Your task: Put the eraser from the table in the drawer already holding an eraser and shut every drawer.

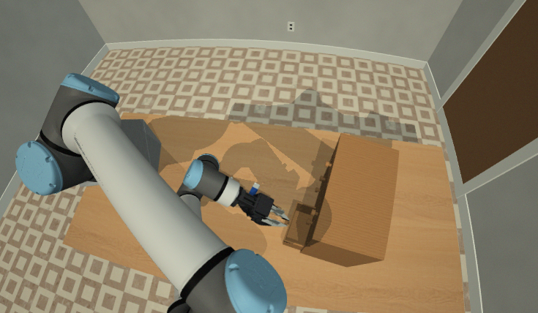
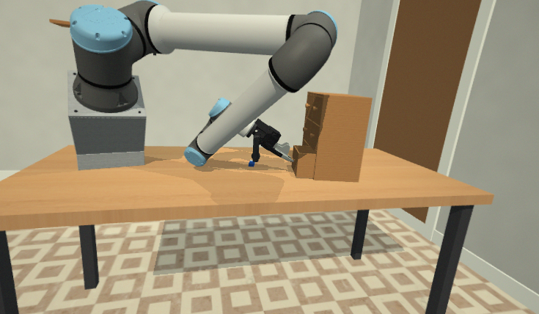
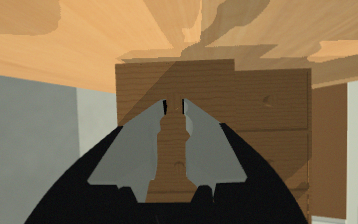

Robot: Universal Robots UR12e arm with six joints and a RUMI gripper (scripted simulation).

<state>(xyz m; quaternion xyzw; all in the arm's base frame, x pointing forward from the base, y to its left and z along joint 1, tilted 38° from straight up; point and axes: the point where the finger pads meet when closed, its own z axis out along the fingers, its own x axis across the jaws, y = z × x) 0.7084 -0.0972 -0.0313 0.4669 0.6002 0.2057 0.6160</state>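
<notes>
One drawer is sticking out of the chest right now, folks: the bottom one, at the end nearest the exterior camera. It's only part of the way out, with its back end in the chest. The inside is pretty shadowy from up top, so we can't make out what's in it.

Our hand is nearly closed, fingertips pinched on that drawer's little knob. It comes in at a slant, pointing down at the drawer front.

The blue and white eraser is on the counter, between the arm's grey pedestal and the chest. It's near the back part of the hand, and we can't tell if the two touch.

The chest itself stands upright, and the upper drawers we can see look shut, wooden knobs and all. From up top, the big arm cuts across a good chunk of our view.
</notes>
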